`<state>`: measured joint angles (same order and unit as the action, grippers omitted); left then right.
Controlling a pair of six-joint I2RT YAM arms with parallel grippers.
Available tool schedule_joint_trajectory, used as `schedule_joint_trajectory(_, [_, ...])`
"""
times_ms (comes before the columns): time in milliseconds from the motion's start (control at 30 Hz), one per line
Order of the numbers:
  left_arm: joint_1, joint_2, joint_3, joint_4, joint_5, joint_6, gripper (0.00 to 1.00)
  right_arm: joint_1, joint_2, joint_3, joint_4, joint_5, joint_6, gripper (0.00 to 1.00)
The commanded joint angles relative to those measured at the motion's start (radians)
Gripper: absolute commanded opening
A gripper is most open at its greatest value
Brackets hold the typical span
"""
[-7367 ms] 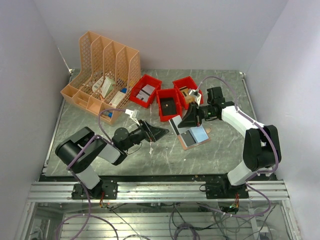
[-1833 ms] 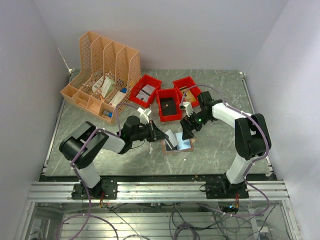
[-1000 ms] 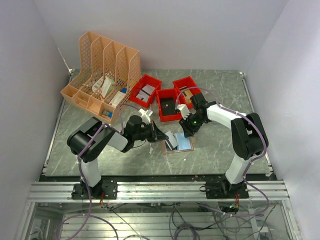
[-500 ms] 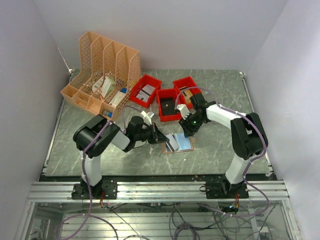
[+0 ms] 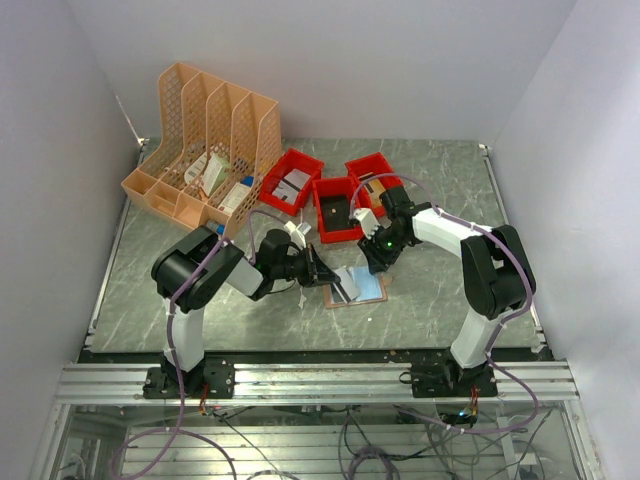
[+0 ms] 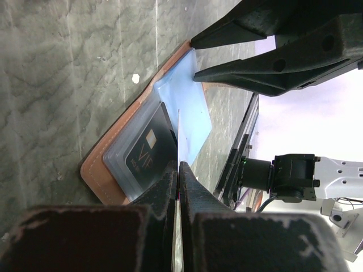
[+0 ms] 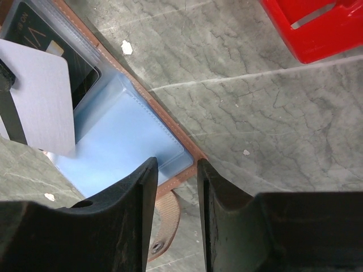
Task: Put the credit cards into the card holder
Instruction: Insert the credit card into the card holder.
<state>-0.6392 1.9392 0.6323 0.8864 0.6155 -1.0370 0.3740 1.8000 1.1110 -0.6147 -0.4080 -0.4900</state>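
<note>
The card holder (image 5: 366, 290) lies open on the table, a salmon-brown edge (image 6: 96, 170) around clear blue pockets (image 7: 125, 141). A black card (image 6: 150, 150) sits in one pocket. My left gripper (image 6: 179, 165) is shut on a thin grey card (image 7: 39, 96), seen edge-on (image 6: 178, 133) in the left wrist view and held tilted over the black card's pocket. My right gripper (image 7: 177, 164) is open by a narrow gap, its fingertips on either side of the holder's far corner. The snap strap (image 7: 167, 226) shows beneath them. From above, the left gripper (image 5: 322, 277) and right gripper (image 5: 375, 262) flank the holder.
Three red bins (image 5: 291, 180) (image 5: 337, 208) (image 5: 372, 178) stand just behind the holder, with cards and small items in them. An orange lattice file rack (image 5: 205, 140) fills the back left. Small white specks (image 7: 127, 47) lie on the marble table.
My left arm has swung its elbow rightward and brought the grey card a little closer over the holder. The right gripper's jaws have narrowed slightly and stayed at the holder's corner.
</note>
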Motion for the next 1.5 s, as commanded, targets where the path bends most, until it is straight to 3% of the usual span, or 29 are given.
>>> schedule_joint_trajectory(0, [0.006,0.004,0.018,-0.047,0.029,0.005,0.07,0.024,0.045,0.004,-0.007,-0.028,-0.001,0.32])
schedule_joint_trajectory(800, [0.006,0.022,-0.029,-0.068,0.053,-0.115,0.07,0.058,0.062,0.013,0.002,-0.085,0.016,0.31])
schedule_joint_trajectory(1200, [0.006,-0.003,-0.013,-0.191,0.057,-0.108,0.07,0.076,0.065,0.006,0.028,-0.065,0.040,0.30])
schedule_joint_trajectory(1467, [0.006,0.022,-0.017,-0.150,0.090,-0.140,0.07,0.085,0.063,0.004,0.033,-0.061,0.044,0.30])
